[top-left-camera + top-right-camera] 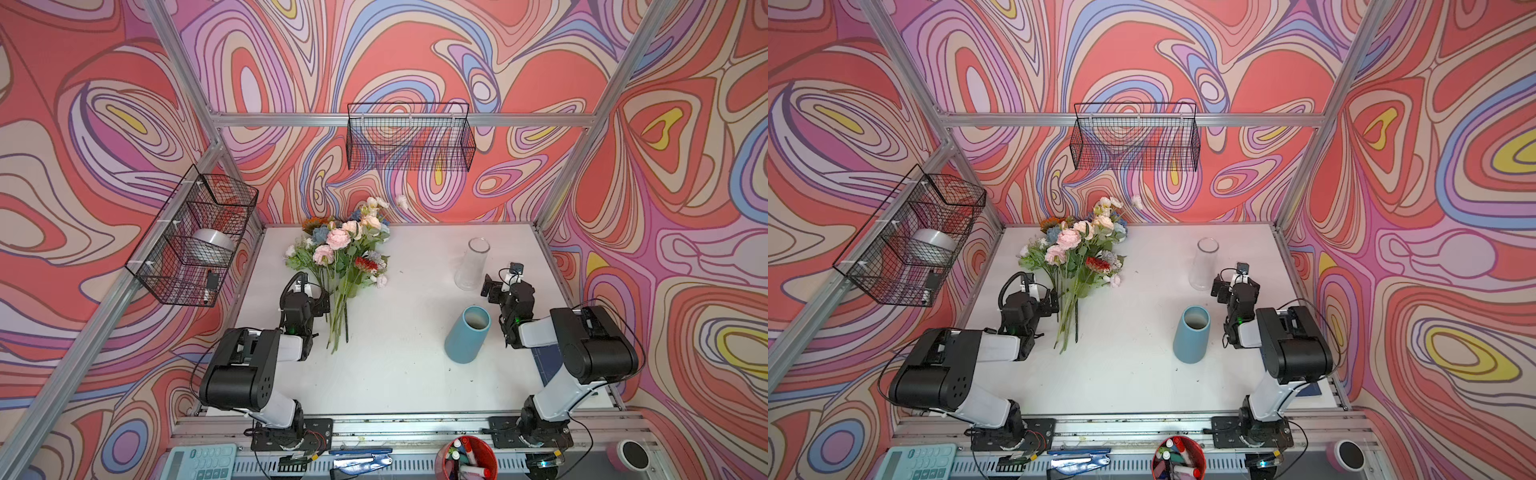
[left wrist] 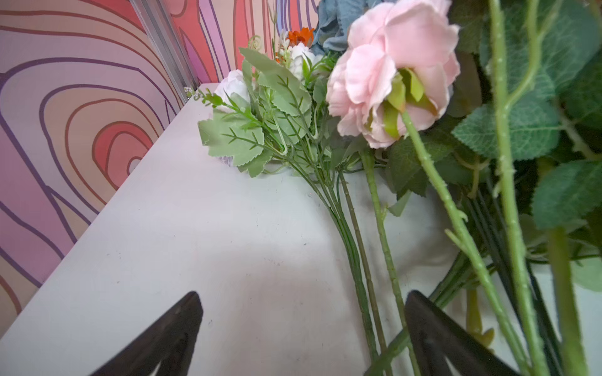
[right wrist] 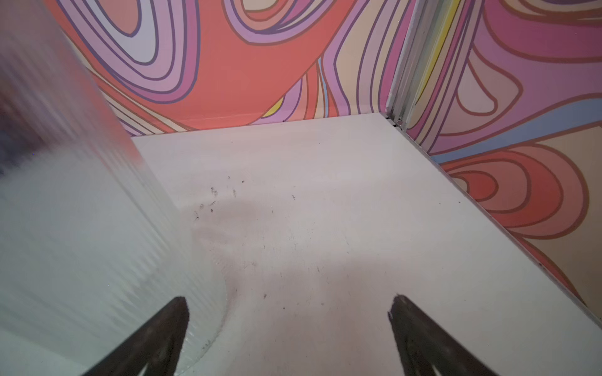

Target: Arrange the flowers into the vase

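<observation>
Left wrist: flowers point(image 2: 391, 71) by spread left hand point(image 2: 303, 294)

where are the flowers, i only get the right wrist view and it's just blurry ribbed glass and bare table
Observer: The artificial green-stemmed flowers lie in a pile on the left part of the white table, blooms toward the back wall.
Operator: is the left pincer on them
Observer: The left pincer is open beside the pile. A few thin stems run through its gap, and nothing is clamped.
Operator: any vase besides the glass one
Observer: Yes. A light blue tapered ceramic vase stands nearer the front than the clear ribbed glass vase. No stems are in either.
</observation>
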You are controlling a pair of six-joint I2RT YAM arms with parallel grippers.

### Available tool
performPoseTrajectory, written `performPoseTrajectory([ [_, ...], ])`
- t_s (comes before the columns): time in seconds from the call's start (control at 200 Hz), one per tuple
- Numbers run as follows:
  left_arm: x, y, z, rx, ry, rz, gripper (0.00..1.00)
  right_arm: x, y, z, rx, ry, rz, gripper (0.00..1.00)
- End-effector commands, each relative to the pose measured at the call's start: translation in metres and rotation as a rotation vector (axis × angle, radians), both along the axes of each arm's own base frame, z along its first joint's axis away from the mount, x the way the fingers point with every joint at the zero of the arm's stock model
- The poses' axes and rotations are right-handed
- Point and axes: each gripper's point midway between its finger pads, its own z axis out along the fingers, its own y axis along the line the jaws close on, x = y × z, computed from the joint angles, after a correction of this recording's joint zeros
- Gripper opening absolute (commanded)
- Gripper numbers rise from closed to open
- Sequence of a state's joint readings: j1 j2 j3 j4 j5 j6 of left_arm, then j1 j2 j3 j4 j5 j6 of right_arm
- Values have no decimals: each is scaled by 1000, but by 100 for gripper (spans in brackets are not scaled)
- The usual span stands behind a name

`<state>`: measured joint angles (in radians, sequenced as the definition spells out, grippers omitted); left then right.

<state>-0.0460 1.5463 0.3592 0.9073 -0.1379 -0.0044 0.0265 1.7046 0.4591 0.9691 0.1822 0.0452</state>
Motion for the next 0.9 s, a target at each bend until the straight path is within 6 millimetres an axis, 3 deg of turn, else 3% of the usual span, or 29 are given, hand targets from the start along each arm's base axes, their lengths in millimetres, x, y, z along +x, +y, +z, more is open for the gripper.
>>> performPoseTrajectory([
  [0.0,3,3,5,-2,-12,10,100,1,-1,-2,-5,2,2,99],
  [0.896,3,3,4,-12,-4,4,100,1,0,-3,-1,8,7,99],
])
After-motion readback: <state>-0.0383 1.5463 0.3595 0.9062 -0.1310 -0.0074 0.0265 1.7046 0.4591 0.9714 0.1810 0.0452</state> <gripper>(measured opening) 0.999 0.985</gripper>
